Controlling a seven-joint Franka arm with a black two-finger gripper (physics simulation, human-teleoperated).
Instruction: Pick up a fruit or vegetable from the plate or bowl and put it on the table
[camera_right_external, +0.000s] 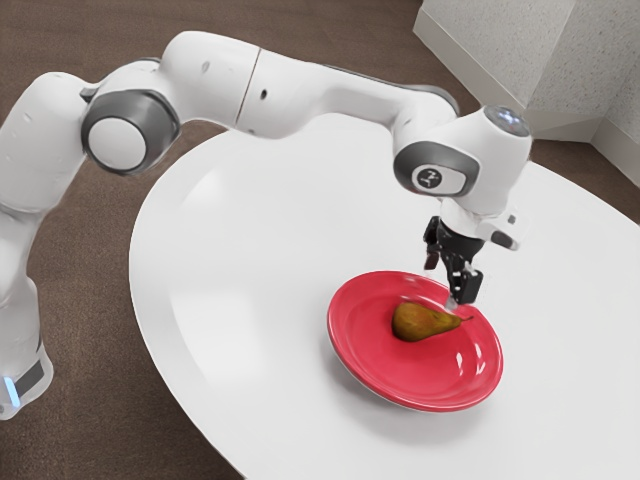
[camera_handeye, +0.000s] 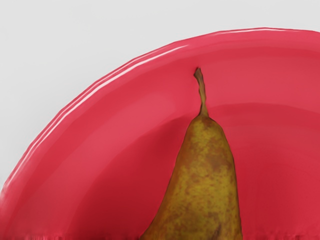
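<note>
The exterior view has our hand (camera_right_external: 448, 287), seemingly spread and empty, above the pear (camera_right_external: 422, 322) lying in the red bowl (camera_right_external: 378, 372). We expect firm, fairly light fruit; we should pinch gently across its rounded body, avoiding the slippery taper and fragile stem (camera_handeye: 201, 94).

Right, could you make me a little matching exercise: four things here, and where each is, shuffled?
1. Brownish-yellow pear
2. Round, glossy red dish
3. Smooth white table
4. Black two-finger gripper

A. Beneath the dish
B. At the arm's end
C. Lying inside the dish
D. Resting on the table

Pairs: 1-C, 2-D, 3-A, 4-B
</note>
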